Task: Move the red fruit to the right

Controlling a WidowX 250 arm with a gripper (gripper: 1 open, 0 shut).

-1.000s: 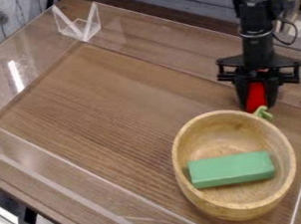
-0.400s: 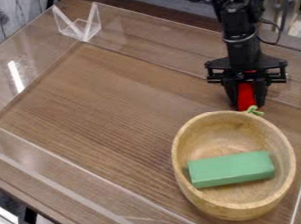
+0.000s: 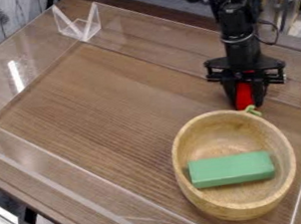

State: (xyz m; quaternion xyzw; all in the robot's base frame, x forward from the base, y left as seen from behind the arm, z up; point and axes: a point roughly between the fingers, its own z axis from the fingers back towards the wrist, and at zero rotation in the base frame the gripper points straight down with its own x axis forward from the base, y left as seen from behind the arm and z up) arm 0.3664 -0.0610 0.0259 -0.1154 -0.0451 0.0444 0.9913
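Red fruit sits pinched between the 2 dark fingers of the gripper, which points almost straight down and is closed around it. The fruit's pale green cap shows just below, close to the far rim of the wooden bowl. 1 green block lies flat inside that bowl. The bowl rests on the wooden table, near its right side.

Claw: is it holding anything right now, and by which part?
The claw is closed on the red fruit, gripping its red body from both sides; the green cap pokes out below, by the wooden bowl.
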